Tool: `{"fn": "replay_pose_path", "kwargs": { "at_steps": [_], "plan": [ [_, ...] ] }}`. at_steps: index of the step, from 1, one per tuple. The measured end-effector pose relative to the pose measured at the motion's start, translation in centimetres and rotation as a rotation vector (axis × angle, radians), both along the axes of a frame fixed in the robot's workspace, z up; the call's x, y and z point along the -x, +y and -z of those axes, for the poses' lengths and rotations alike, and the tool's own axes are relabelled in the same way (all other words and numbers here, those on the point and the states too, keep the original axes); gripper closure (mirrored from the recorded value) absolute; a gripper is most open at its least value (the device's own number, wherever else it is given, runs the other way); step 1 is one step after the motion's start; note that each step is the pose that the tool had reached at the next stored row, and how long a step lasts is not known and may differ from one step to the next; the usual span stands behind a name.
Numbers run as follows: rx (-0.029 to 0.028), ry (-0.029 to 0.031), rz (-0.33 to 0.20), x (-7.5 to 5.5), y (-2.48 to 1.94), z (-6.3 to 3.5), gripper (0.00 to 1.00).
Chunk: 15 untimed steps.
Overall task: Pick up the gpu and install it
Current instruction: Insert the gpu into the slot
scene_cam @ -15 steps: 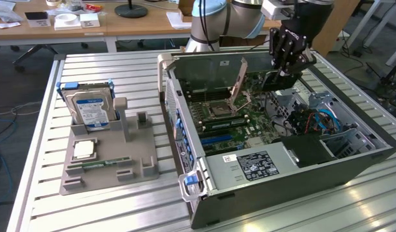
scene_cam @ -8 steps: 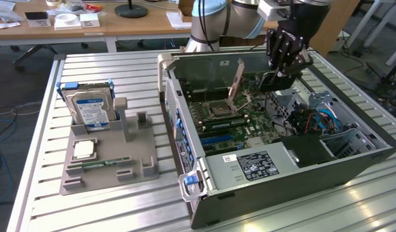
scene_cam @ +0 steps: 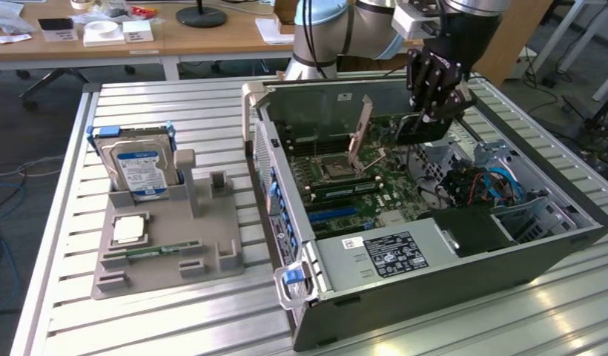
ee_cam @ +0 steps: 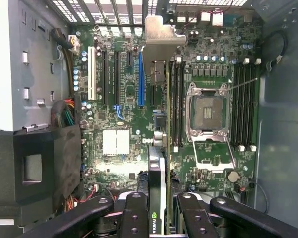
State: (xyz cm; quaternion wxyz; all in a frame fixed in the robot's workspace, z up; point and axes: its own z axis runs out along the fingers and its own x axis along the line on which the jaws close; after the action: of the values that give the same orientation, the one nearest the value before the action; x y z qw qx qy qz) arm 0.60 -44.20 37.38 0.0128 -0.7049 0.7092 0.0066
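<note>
Gripper [scene_cam: 433, 111] fingers are pinching the gpu [scene_cam: 423, 132] between them, one set pressing on each face of the card.

Nearest in the exterior view, the open computer case [scene_cam: 463, 289] is lying on its side on the slatted table [scene_cam: 185, 104]. Its power supply [scene_cam: 388, 252] is sitting at about seven o'clock from the gripper. Beyond that, the motherboard [scene_cam: 383, 185] is lying flat, with the CPU socket [scene_cam: 339, 172] at about eight o'clock from the gripper.

The gpu is hanging below the fingers, standing on edge above the motherboard and apart from it, near the level of the case rim. Seen from the wrist, the card [ee_cam: 156, 173] is showing edge-on between the black fingers [ee_cam: 134, 208]. Its long axis is running parallel to the blue slot [ee_cam: 140, 79] and the memory slots [ee_cam: 179, 99], and its silvery bracket [ee_cam: 161, 39] is pointing away from the gripper toward the vented case wall. In the exterior view that axis seems to be running from about nine to three o'clock, though the card is small and dark there.

Farther back, the arm [scene_cam: 329, 33] is rising at eleven o'clock from the gripper, with its wrist reaching over the case and pointing the gripper almost straight down.

Off at nine o'clock, a hard drive [scene_cam: 144, 167] is standing in a grey holder tray [scene_cam: 165, 256].
</note>
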Motion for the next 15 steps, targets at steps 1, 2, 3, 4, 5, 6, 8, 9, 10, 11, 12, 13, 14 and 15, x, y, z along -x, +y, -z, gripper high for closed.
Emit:
{"fn": "replay_pose_path", "kwargs": {
  "at_steps": [1, 2, 3, 4, 5, 6, 8, 9, 10, 11, 12, 13, 14, 15],
  "plan": [
    [0.0001, 0.0000, 0.000, 0.00, 0.00, 0.00, 0.73],
    [0.0001, 0.0000, 0.000, 0.00, 0.00, 0.00, 0.73],
    [-0.0001, 0.0000, 0.000, 0.00, 0.00, 0.01, 0.73],
    [-0.0001, 0.0000, 0.000, 0.00, 0.00, 0.01, 0.73],
    [-0.0001, 0.0000, 0.000, 0.03, 0.00, 0.01, 0.73],
    [-0.0001, -0.0001, 0.000, 0.13, 0.00, 0.01, 0.73],
    [-0.0001, -0.0005, 0.000, 0.41, 0.00, 0.02, 0.73],
    [-0.0001, -0.0006, 0.000, 0.53, 0.00, 0.02, 0.73],
    [-0.0003, -0.0008, 0.000, 0.58, -0.02, 0.03, 0.73],
    [-0.0004, -0.0008, 0.000, 0.59, -0.09, 0.03, 0.73],
    [-0.0002, -0.0008, 0.000, 0.59, -0.19, 0.03, 0.73],
    [-0.0002, -0.0007, 0.000, 0.60, -0.31, 0.02, 0.73],
    [-0.0003, -0.0008, 0.000, 0.60, -0.43, 0.03, 0.73],
    [-0.0004, -0.0008, 0.000, 0.62, -0.51, 0.04, 0.73]
  ]
}}
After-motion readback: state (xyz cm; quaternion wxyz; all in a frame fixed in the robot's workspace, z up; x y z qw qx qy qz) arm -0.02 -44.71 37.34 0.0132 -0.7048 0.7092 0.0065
